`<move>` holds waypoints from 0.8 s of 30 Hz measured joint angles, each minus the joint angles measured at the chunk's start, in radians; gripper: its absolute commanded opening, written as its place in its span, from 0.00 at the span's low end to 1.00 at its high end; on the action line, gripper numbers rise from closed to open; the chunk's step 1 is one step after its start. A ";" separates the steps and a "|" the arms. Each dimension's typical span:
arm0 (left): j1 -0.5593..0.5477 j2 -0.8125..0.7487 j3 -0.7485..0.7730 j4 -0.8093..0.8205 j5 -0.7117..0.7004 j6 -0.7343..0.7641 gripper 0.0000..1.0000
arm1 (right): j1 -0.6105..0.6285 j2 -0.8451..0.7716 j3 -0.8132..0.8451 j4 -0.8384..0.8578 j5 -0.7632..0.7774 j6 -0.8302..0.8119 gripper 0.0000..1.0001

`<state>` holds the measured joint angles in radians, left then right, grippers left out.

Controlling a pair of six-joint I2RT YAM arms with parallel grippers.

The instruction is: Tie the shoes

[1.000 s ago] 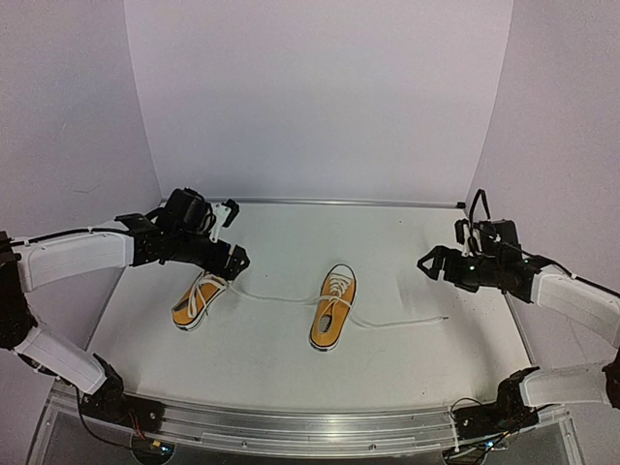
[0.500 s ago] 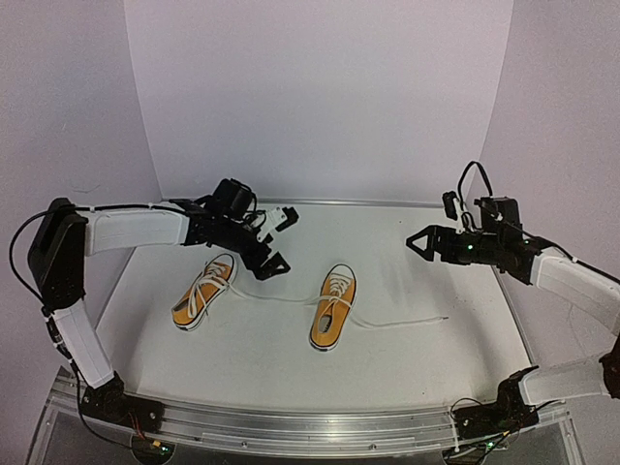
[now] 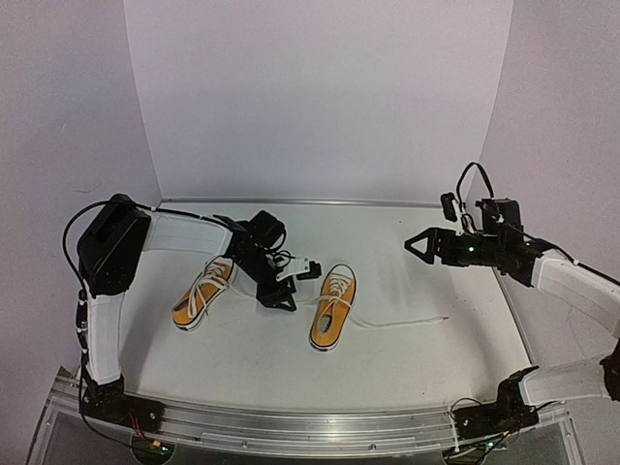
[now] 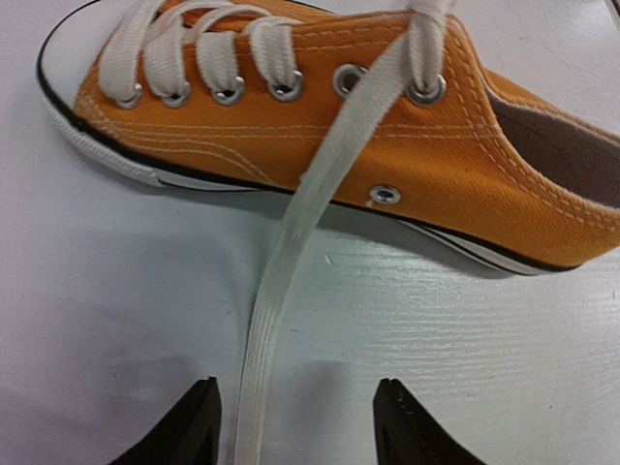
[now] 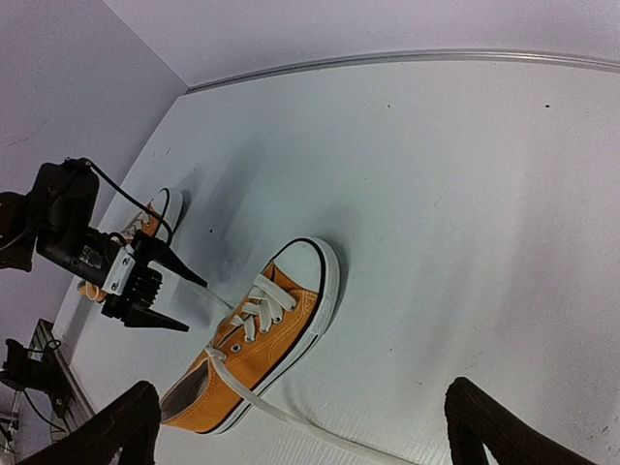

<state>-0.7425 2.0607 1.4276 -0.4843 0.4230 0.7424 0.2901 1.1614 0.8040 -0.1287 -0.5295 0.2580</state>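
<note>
White table [image 3: 407, 363], perhaps grained, lilac walls [image 3: 320, 97], orange shoes [image 3: 332, 310]

The left arm stretches far forward and bends inward; the left pincer [image 3: 294, 281] tilts down, its fingers [image 4: 199, 426] partly apart (narrower than the other's). The right pincer [image 3: 415, 248] hovers level, pointing toward the left pincer, fingers [image 5: 116, 431] spread wide

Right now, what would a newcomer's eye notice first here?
Two orange sneakers stand out: the left shoe and the centre shoe. The left claw sits low between them, open astride the centre shoe's loose white lace. The right claw hangs open at the right.
</note>
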 measured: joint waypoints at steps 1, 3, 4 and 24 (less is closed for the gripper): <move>-0.002 0.016 0.027 -0.017 0.004 0.019 0.42 | 0.000 0.000 -0.001 0.000 -0.003 0.000 0.98; -0.005 0.046 0.077 -0.041 0.008 0.044 0.40 | 0.000 0.000 -0.002 0.000 -0.008 0.000 0.98; -0.007 0.057 0.095 -0.046 0.009 0.050 0.40 | 0.000 0.000 -0.002 0.000 -0.010 0.000 0.98; -0.021 0.142 0.156 -0.091 -0.027 0.120 0.00 | 0.000 0.000 -0.002 0.000 -0.018 0.003 0.92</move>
<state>-0.7637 2.2031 1.5837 -0.5755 0.3960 0.8626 0.2901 1.1612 0.8021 -0.1291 -0.5476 0.2609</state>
